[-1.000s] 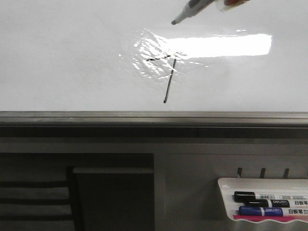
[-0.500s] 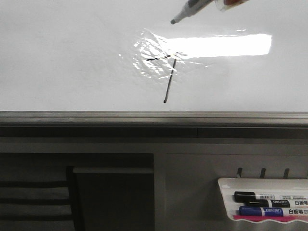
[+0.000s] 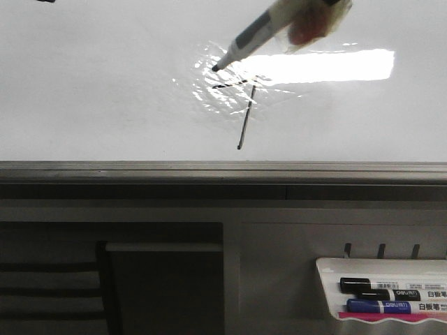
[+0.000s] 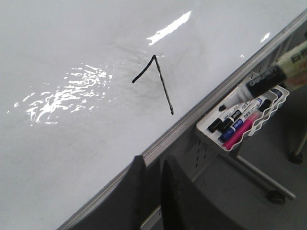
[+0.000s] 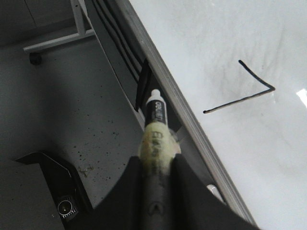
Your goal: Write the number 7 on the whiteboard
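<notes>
The whiteboard [image 3: 84,84] fills the upper front view, with a wrinkled film patch under bright glare. The number 7 [image 3: 244,115] is drawn on it in thin black marker; it also shows in the left wrist view [image 4: 160,84] and the right wrist view [image 5: 249,96]. My right gripper [image 5: 156,160] is shut on a marker [image 5: 156,124] with a pale taped body. In the front view the marker [image 3: 255,35] slants in from the top right, its tip just above the left end of the 7's top stroke. My left gripper [image 4: 153,165] is shut and empty, by the board's edge rail.
The grey metal rail [image 3: 223,171] runs along the board's lower edge. A small white marker tray [image 3: 380,269] hangs at the lower right with black, blue and pink markers; it also shows in the left wrist view [image 4: 283,103]. A wheeled stand foot [image 4: 273,195] is on the floor.
The marker in my right gripper has moved down and left, from the top edge of the front view to the left end of the 7's top stroke. The 7 looks unchanged.
</notes>
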